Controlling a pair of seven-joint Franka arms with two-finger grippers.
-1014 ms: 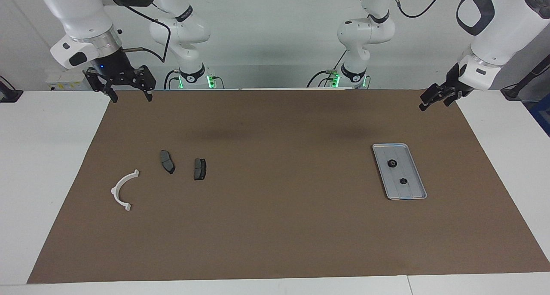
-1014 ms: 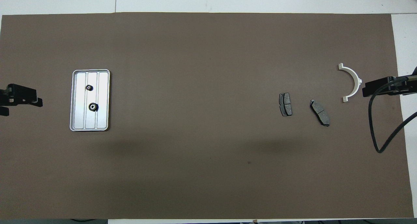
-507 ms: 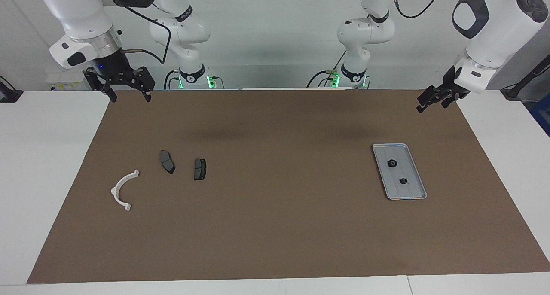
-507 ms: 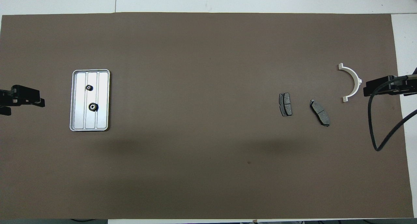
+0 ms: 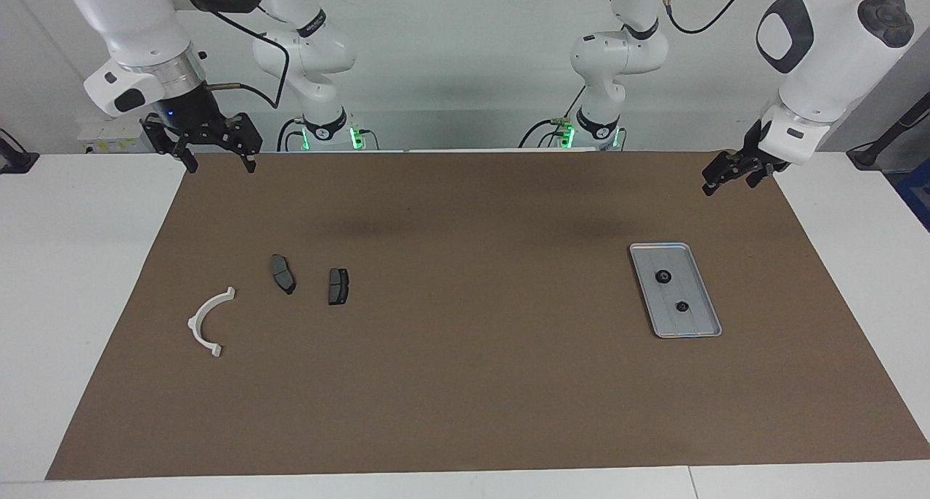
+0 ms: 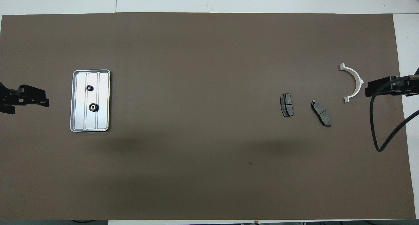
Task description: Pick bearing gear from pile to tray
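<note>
Bearing gears (image 5: 662,277) in tray (image 5: 708,317), no readable writing, left end effector (image 5: 730,173) and right end effector (image 5: 216,160) open, empty

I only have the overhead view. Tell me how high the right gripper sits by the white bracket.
Observer: The right gripper hangs well above the mat's edge, clear of the white bracket. It is open and empty.
Operator: Now report the left gripper near the tray.
Observer: The left gripper is raised too, over the middle of the mat's short end. It is not touching the tray and holds nothing.
</note>
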